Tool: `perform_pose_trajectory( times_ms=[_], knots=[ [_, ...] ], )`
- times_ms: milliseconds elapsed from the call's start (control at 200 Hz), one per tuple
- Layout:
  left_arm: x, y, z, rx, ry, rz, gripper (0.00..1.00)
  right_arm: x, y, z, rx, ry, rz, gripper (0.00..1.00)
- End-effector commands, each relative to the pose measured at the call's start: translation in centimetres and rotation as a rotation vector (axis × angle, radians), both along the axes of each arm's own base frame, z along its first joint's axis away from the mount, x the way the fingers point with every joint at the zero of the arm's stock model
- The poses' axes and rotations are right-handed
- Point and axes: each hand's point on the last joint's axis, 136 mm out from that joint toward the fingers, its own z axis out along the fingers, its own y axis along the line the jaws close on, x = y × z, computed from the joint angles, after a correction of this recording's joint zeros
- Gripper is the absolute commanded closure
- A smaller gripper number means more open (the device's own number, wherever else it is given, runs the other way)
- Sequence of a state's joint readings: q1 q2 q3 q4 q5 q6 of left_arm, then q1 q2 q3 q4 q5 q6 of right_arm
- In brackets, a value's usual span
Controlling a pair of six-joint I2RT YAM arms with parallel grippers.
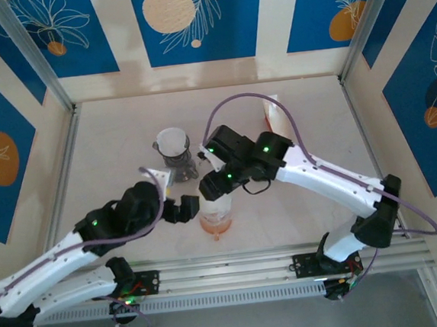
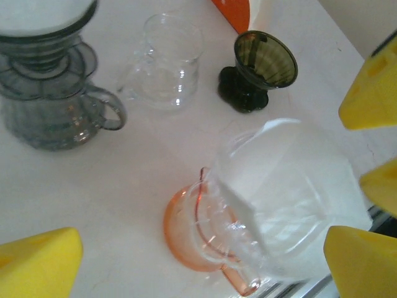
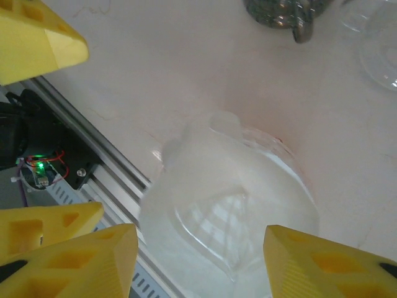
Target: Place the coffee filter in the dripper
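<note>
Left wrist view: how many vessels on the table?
4: grey jug top left, clear glass beside it, dark cone upper right, pink dripper near centre. More may be hidden.

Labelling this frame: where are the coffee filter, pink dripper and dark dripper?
coffee filter [image 2: 304,186], left wrist view, its white paper wall.
pink dripper [image 2: 181,231], left wrist view, its pink base.
dark dripper [image 2: 267,59], left wrist view, inside its cone.

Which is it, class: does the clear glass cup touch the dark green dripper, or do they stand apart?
Apart. The left wrist view shows a strip of bare table between the clear glass cup and the dark green dripper.
</note>
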State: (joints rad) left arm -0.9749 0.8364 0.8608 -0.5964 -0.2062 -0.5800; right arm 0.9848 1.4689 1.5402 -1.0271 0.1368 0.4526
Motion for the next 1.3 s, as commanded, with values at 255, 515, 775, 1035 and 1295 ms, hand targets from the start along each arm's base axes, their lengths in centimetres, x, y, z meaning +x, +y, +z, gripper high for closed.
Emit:
perform_pose_trajectory(
  times_ms=[255,515,775,1035,1295],
  knots=[
    [0.4,-2.6,-2.9,0.056,0.234,-0.104,0.14,0.7,-4.0,-2.4,0.028,0.016,-0.161,0.37],
    [0.7,-2.3,-4.3,0.056,0.26,-0.08,0.25,0.6,-4.0,-4.1,-0.017,0.037,-0.145,0.47],
    [0.8,-1.8,-5.2,0.062,0.276,-0.062,0.35,0.6,-3.7,-4.8,-0.075,-0.005,-0.125,0.74],
    [0.9,-1.4,-5.8,0.037,0.295,-0.042,0.37,0.6,-3.3,-5.3,-0.149,-0.063,-0.111,0.93],
    [1.0,-1.7,-3.8,-0.062,0.24,-0.057,0.28,0.6,-3.0,-5.2,-0.193,-0.104,-0.099,0.94]
  ],
)
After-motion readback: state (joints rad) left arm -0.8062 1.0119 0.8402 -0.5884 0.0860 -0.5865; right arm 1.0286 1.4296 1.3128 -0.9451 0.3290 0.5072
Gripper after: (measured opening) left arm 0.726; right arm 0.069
